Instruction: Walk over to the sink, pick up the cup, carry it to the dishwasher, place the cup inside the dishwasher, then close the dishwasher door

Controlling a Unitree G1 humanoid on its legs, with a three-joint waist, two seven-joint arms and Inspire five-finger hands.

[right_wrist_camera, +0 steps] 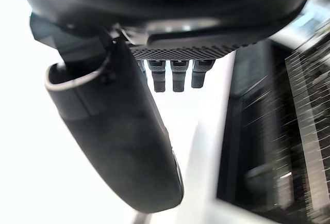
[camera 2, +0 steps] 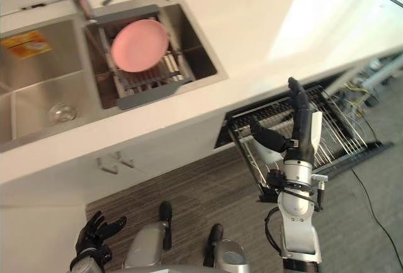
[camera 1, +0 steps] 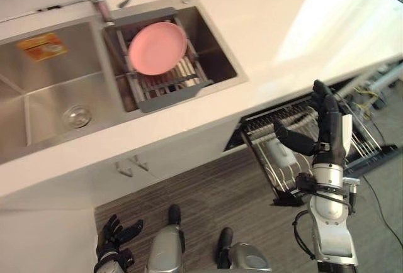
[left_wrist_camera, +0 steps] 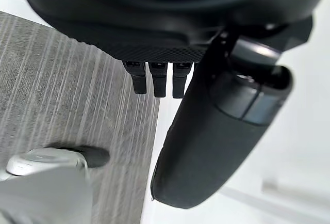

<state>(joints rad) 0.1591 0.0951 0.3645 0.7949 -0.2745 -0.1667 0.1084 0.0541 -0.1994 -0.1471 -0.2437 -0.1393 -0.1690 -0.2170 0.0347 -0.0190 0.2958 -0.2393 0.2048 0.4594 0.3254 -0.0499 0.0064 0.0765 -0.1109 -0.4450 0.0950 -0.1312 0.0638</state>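
R hand (camera 1: 327,131) is up at centre right of frame over the pulled-out rack (camera 1: 365,141), fingers straight, thumb spread wide, holding nothing; L hand (camera 1: 116,238) hangs at lower left, fingers loose and apart, also empty. A pale shape in the rack just behind the R thumb is prob. the cup (camera 1: 283,155); so placing looks done, w/ the door not yet shut. It seems to lie tipped, long axis approx. up-down in frame; can't tell where the mouth points.

Whitish cup (camera 1: 283,157) in open dishwasher's (camera 1: 243,136) pulled-out wire rack (camera 1: 367,138), nr front.
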